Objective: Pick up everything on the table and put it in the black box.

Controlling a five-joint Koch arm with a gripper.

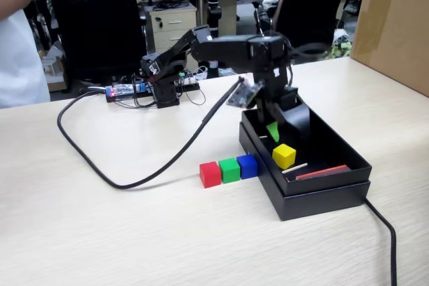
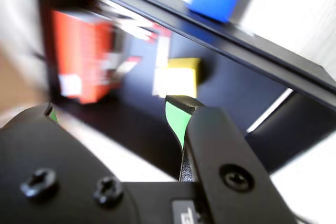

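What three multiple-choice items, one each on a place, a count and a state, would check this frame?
1. Where is the yellow cube?
A. inside the black box
B. on the table beside the red cube
C. held in the gripper

2. How many cubes sit on the table outside the box?
A. one
B. three
C. four

3. What is the gripper doing?
A. clamping the blue cube
B. resting on the table
C. open over the box, holding nothing

Answers:
1 A, it rests on the box floor.
2 B, red cube, green cube and blue cube stand in a row by the box wall.
3 C, the wrist view shows green-tipped jaws apart with nothing between.
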